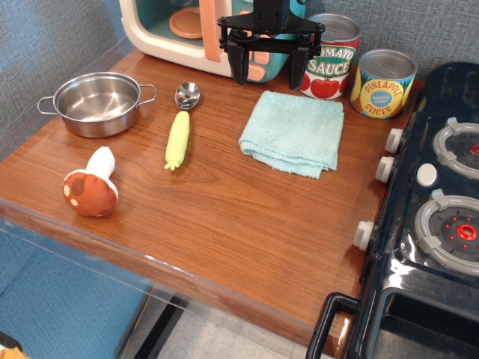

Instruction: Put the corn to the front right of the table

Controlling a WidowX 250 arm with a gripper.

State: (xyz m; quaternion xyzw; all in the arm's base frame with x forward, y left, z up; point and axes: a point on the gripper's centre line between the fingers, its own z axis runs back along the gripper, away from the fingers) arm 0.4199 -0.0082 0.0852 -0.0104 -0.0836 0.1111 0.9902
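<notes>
The corn [177, 139], a slim pale yellow-green cob, lies on the brown wood-grain table [224, 217] left of centre, its top end close to a metal spoon [187, 95]. My gripper [269, 75] hangs above the back of the table, behind the light blue folded cloth [294, 132] and well to the right of and behind the corn. Its two black fingers are spread apart and hold nothing.
A steel pot [99, 103] stands at the back left. A toy mushroom [92, 187] lies at the front left. A toy microwave [202, 30], a tomato sauce can [331, 56] and a pineapple can [383, 84] line the back. A black toy stove [426, 224] fills the right side.
</notes>
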